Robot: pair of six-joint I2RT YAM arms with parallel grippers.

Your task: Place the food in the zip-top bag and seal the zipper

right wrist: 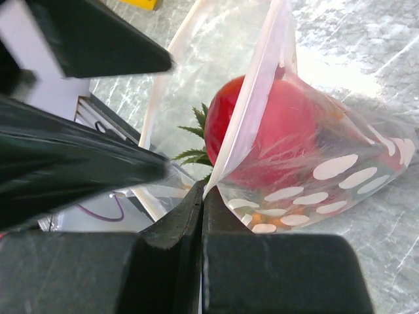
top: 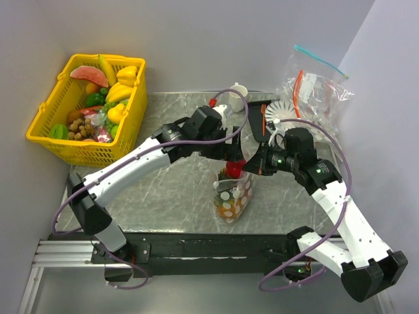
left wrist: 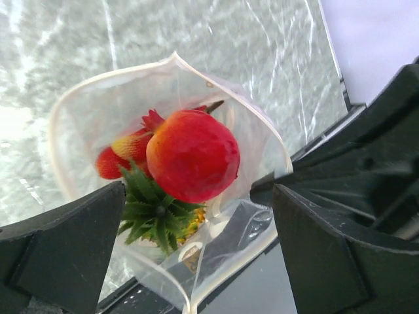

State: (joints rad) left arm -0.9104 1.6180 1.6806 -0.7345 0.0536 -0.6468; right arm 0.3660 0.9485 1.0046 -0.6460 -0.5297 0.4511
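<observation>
One table (top: pixel 170 190) holds the bag (top: pixel 234 199) in its middle, food (left wrist: pixel 150 196) inside. The right gripper (right wrist: pixel 201 196) pinches the bag's rim. The left gripper (left wrist: pixel 198 190) hangs spread over the apple (left wrist: pixel 193 156). Best push the apple below the zipper (right wrist: pixel 258 98) before pressing.

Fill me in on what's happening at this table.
The right gripper has its jaws shut on the rim of the zip-top bag, holding its mouth open. The left gripper hovers above with jaws open. The apple sits at the mouth, atop the pineapple and strawberries. The zipper is unsealed.
</observation>
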